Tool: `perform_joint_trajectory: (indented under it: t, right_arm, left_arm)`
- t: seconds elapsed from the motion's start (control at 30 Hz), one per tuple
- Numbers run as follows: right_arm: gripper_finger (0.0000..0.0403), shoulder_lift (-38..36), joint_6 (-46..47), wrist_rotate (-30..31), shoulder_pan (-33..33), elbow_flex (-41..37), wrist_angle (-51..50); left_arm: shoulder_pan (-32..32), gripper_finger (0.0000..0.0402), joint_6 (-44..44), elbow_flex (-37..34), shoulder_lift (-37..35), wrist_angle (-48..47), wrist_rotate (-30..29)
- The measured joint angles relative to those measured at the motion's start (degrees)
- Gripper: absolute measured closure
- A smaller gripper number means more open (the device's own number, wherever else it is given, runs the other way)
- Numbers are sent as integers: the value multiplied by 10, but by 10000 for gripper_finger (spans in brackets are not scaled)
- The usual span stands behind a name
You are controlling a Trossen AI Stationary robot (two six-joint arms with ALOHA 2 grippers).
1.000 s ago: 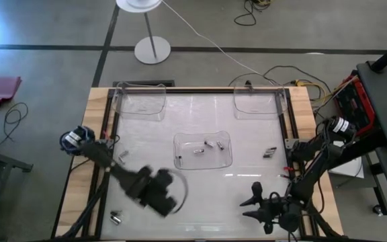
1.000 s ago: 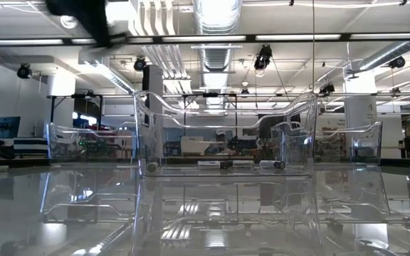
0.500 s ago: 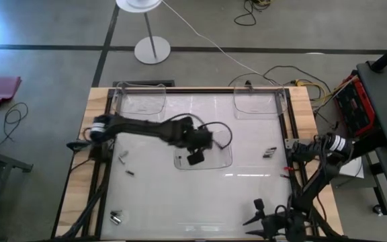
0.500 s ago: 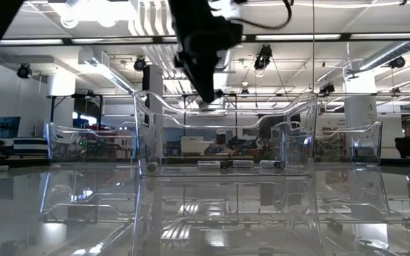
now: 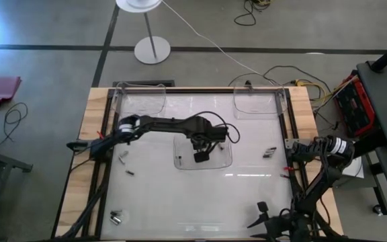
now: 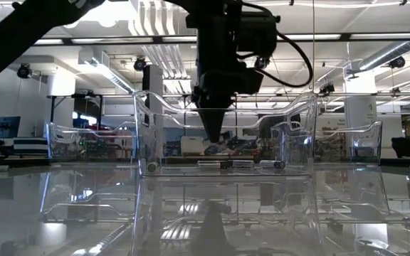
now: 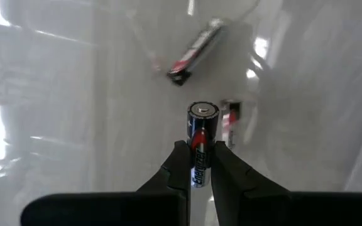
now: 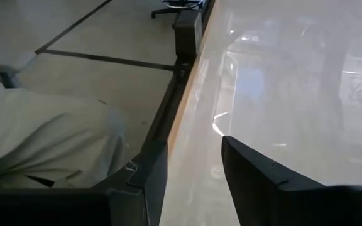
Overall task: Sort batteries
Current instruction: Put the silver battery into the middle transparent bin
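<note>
Holding a battery (image 7: pixel 200 141) over the middle tray (image 5: pixel 226 161), left arm stretched across the table (image 5: pixel 247 195). Step in hand, my read: drop this cell into that tray with the ones already there.

Doing it well:
- Keep the left gripper (image 5: pixel 201 156) inside the tray walls before letting go; the low view shows the tip below the rim line and above the floor.
- Go lower first. A round cell released from height will likely roll or bounce into the others.
- Aim for bare floor. Left wrist view shows one battery (image 7: pixel 230 122) lying just beside and below the held one, and another (image 7: pixel 195 49) farther off, lying at an angle.
- Open slowly and lift straight up so the fingers don't drag the cell.

Largest to smallest:
- Table: two more clear trays at the far edge, left (image 5: pixel 140 101) and right (image 5: pixel 257 101).
- Loose cells outside the trays: a pair near the right edge (image 5: pixel 269 152), small ones on the left (image 5: pixel 122 158), two at the near-left corner (image 5: pixel 116 217). These look unsorted.
- Right gripper (image 8: pixel 187 166): parked off the table's near-right corner, fingers parted a moderate gap, nothing between them.
- Left fingers (image 7: pixel 175 169): nearly closed, clamped on the held battery's lower half, cell pointing forward out of the tips with its terminal end showing. Grip looks centred.
</note>
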Motion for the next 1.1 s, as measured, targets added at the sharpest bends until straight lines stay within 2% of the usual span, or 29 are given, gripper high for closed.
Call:
perform_joint_trajectory:
  t: [0.23,0.67,1.1]
  right_arm:
    - [270,0,-1,0,0,0,-14]
    - [250,0,-5,0,0,0,-29]
    - [267,0,-11,0,-1,0,-41]
  left_arm:
    - [-2,387,-8,14,26,0,29]
    - [-15,386,-15,10,27,2,31]
    - [-15,385,-29,-49,26,29,30]
